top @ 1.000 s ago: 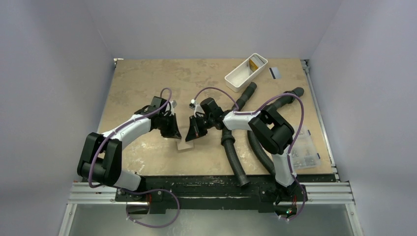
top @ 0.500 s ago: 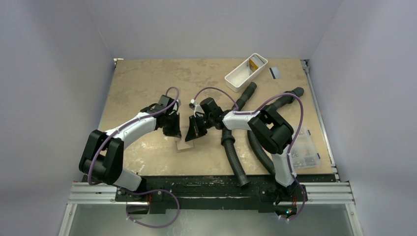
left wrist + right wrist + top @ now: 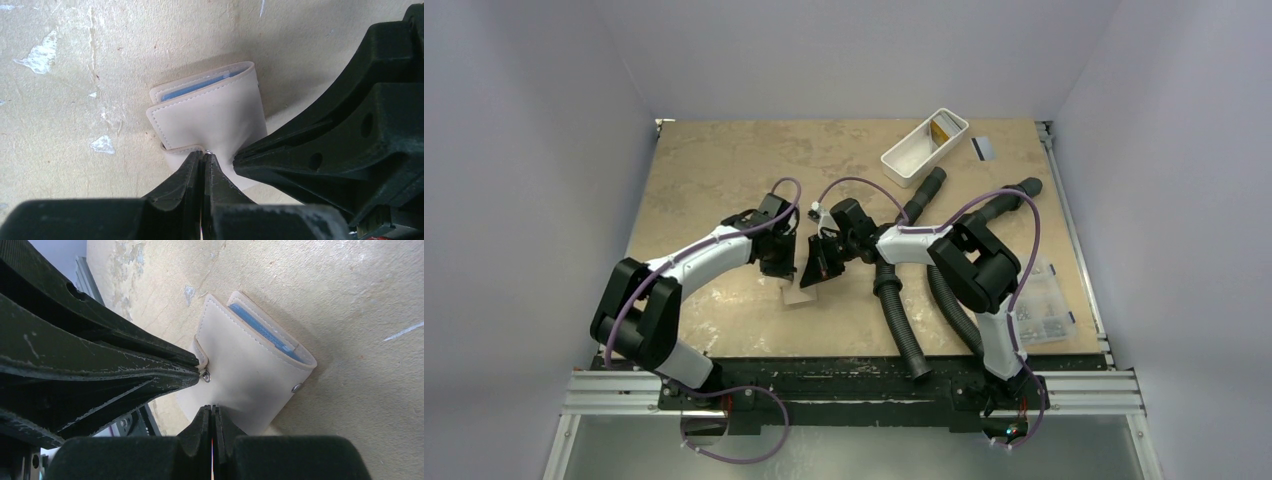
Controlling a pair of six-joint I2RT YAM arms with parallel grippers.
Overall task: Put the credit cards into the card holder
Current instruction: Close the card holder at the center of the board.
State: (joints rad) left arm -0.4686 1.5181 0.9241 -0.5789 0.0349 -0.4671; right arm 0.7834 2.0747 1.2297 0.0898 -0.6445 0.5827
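One card (image 3: 195,87) (blue) inside card holder (image 3: 205,119).

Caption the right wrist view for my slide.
Left gripper and right gripper, both shut, at the folded card holder, blue card inside.

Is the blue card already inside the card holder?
Yes, the edge of the blue card shows between the folded leaves of the card holder in the left wrist view.
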